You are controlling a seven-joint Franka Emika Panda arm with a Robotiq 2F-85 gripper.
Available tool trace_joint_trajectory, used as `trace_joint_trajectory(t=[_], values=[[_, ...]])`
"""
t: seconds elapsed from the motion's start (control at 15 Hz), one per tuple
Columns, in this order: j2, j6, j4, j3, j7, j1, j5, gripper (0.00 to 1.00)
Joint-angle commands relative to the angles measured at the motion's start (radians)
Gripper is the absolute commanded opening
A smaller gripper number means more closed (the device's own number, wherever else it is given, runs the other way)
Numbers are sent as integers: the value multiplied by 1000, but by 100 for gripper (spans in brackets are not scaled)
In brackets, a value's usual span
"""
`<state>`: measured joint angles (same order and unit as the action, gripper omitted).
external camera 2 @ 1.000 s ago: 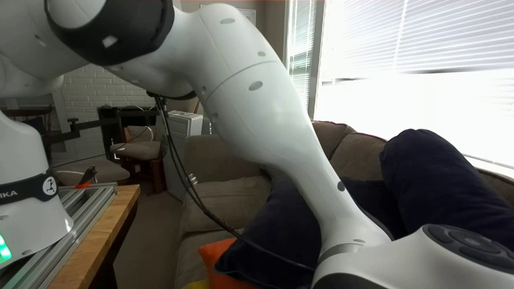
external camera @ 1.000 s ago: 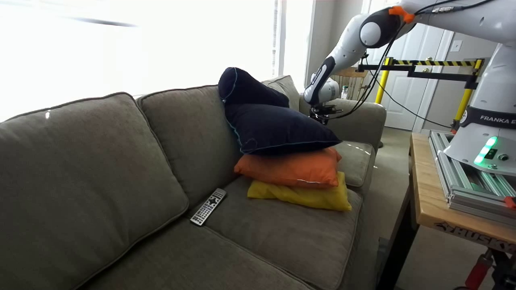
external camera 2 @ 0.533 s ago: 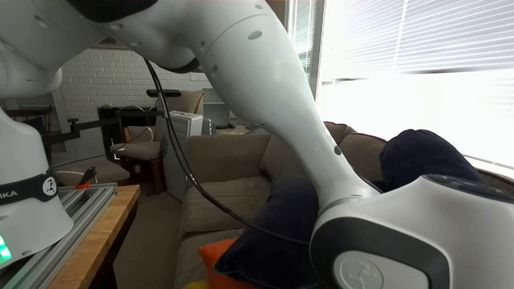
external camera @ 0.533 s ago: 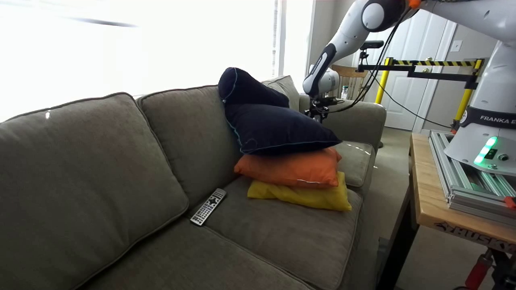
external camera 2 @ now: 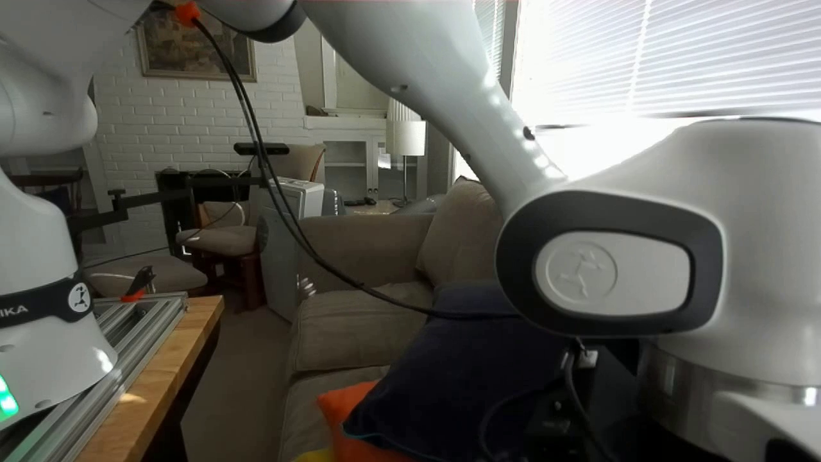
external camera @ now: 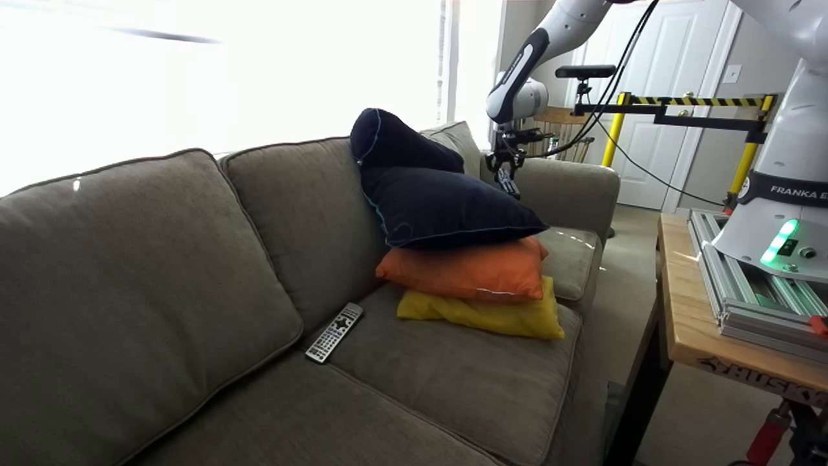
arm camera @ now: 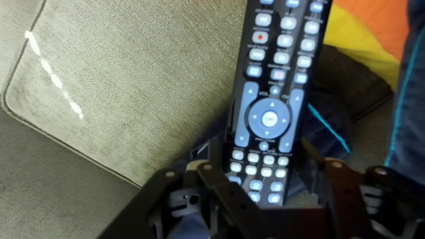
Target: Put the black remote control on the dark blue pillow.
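Woven sofa below — hand grips slim black remote.

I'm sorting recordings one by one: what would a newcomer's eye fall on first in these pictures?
Probably the slim black rectangular remote control, held by the black two-fingered gripper near the middle of the wrist view. Next, in an exterior view, the large navy-blue fabric pillow, stacked over an orange fabric pillow and a yellow fabric pillow on the grey-brown fabric sofa.

Plump orange fabric pillow lies on a yellow fabric pillow; slim rectangular silver remote near them, face up; all on grey-brown fabric sofa.
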<state>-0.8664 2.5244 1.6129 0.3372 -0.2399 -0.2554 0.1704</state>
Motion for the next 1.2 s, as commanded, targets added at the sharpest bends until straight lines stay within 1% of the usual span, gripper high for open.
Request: trace_joint_trajectory(t=[0.0,0.27,0.47,0.6,0.73,0.87,0.93,1.13], values=[[168,-41,122,-47,78,-19,-27,32],[291,-64,191,-116,193,-46,-3,32],[373,-166,215,-182,277,-69,33,32],[411,-217,221,-214,323,-73,58,32],[429,-249,213,-237,348,-65,82,32],[427,-253,197,-253,348,-47,97,32],[414,-232,188,-253,326,-28,88,32],[388,-219,163,-275,304,0,94,32]])
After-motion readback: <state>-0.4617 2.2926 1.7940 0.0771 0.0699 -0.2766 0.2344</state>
